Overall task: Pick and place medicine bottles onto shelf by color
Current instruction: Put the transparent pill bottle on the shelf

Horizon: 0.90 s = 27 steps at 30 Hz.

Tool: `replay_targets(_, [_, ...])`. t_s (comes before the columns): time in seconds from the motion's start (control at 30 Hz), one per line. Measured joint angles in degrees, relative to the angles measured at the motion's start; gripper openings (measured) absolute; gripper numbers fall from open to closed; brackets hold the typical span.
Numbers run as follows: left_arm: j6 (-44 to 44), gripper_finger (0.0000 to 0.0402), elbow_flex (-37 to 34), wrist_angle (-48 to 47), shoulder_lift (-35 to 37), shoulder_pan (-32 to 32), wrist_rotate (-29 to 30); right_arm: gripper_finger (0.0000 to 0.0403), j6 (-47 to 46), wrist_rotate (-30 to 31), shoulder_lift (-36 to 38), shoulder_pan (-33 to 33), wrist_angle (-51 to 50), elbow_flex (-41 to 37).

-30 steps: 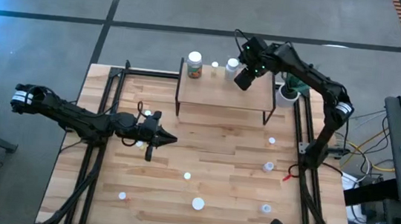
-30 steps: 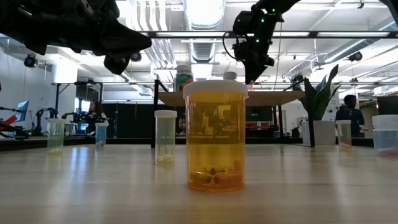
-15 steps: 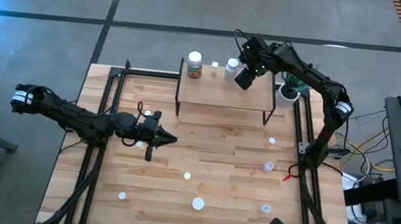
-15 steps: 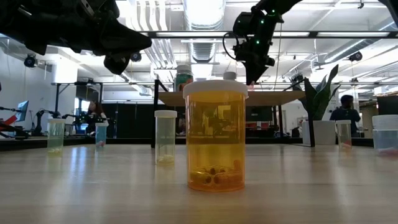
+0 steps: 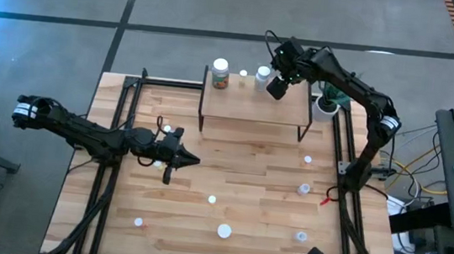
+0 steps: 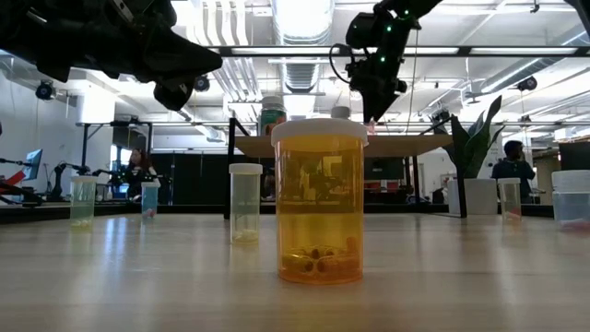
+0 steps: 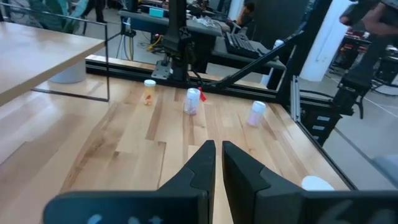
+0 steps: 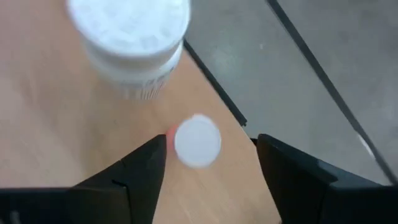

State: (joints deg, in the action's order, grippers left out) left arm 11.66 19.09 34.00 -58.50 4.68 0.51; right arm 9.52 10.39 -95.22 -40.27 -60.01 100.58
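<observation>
White-capped vial (image 8: 197, 141) on shelf (image 5: 292, 110) | right tool (image 8: 208, 163) spread around it | left tool (image 7: 217, 154) closed

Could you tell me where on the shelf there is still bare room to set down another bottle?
The shelf is bare across its front half and right end. Its back edge is crowded: the orange bottle, a small vial and the white bottle beside the open right gripper.

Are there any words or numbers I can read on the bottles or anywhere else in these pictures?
No text can be read anywhere.
Large white-capped bottle on the shelf: grey print on its side, too blurred to read.
Bottle with a green and orange label on the shelf: label too small to read.
Big orange bottle in the low view: no label visible.
Small vials on the table: no print visible.
</observation>
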Motion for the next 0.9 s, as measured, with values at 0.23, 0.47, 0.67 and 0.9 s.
replay_targets(0.23, [0.0, 0.0011, 0.0, 1.2, 0.0, -0.1, 0.0, 0.0243, 1.7, -0.2, 2.6, 0.2, -9.5, 6.3])
replay_targets(0.47, [-0.1, 0.0011, 0.0, 1.5, 0.0, 0.0, -6.1, 0.0164, 0.7, -0.3, 12.6, 6.5, -7.4, -0.2])
replay_targets(0.67, [-0.5, 0.0011, 0.0, 1.5, -0.1, 0.4, -6.2, 0.0058, -3.0, -0.6, 24.4, 16.8, 8.7, -19.1])
replay_targets(0.9, [-3.0, 0.0011, 0.0, 1.5, -1.1, 1.9, -6.3, 0.0013, -7.0, -1.6, 32.1, 32.6, 30.9, -40.4])
